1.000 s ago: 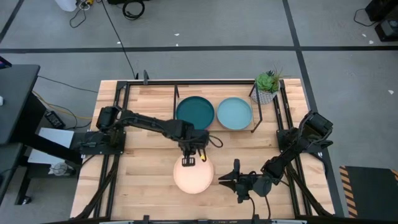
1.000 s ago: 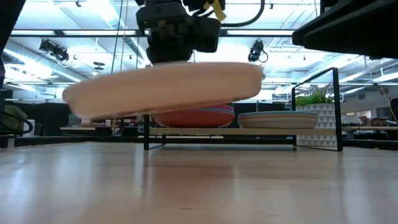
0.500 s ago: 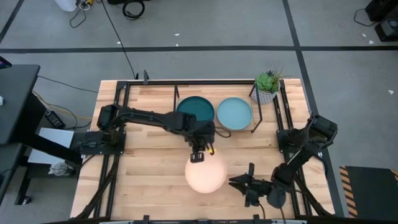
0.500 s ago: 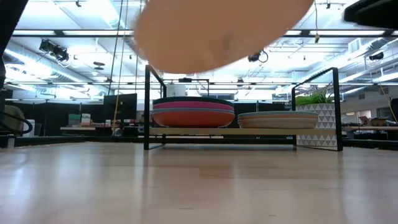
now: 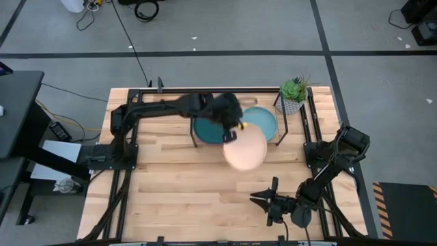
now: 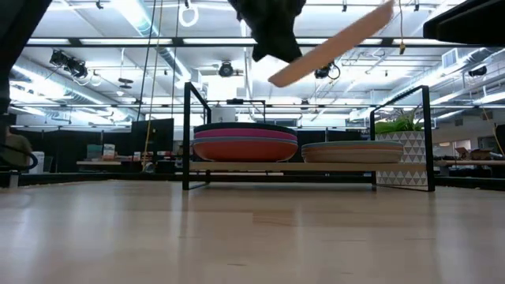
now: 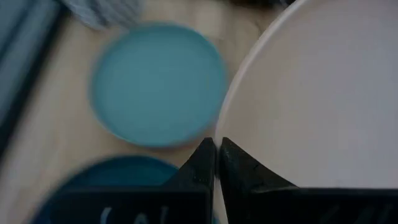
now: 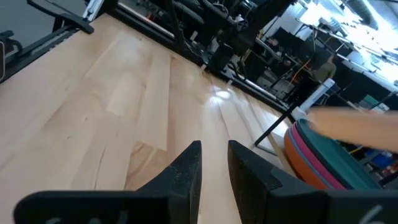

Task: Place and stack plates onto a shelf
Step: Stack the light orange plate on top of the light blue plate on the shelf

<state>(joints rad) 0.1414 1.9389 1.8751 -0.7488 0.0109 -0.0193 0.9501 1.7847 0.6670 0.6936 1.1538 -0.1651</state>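
My left gripper [image 5: 232, 134] is shut on a pale peach plate [image 5: 246, 149] and carries it in the air over the shelf's front edge [image 5: 282, 131]. In the low view the plate [image 6: 335, 41] is tilted, high above the shelf board [image 6: 276, 166]. On the shelf sit two stacks: one topped by a dark teal plate [image 5: 210, 123], with pink and orange rims below [image 6: 245, 143], and one topped by a light blue plate [image 5: 263, 121]. My right gripper [image 5: 254, 198] waits low near the table's near right edge, its fingers [image 8: 214, 163] a narrow gap apart. My left gripper pinches the peach plate's rim [image 7: 219, 134] between its two fingers, on the side of the plate toward the far left. The fingers reach over the rim from above, slanting. The plate is lifted clear and tilted, its held edge [image 6: 276, 77] lower than its free edge.
A potted green plant [image 5: 293, 96] in a patterned pot [image 6: 404, 158] stands at the shelf's right end. Black frame uprights [image 6: 188, 134] rise at the shelf's corners. Bare wooden table [image 5: 184, 184] lies between the shelf and the near edge.
My left gripper has risen and swung from the table's middle toward the far edge and the right, carrying the peach plate from just above the table to over the shelf's front. The plate has tipped from nearly level to a steep slant. My right arm drew back a little rightward.
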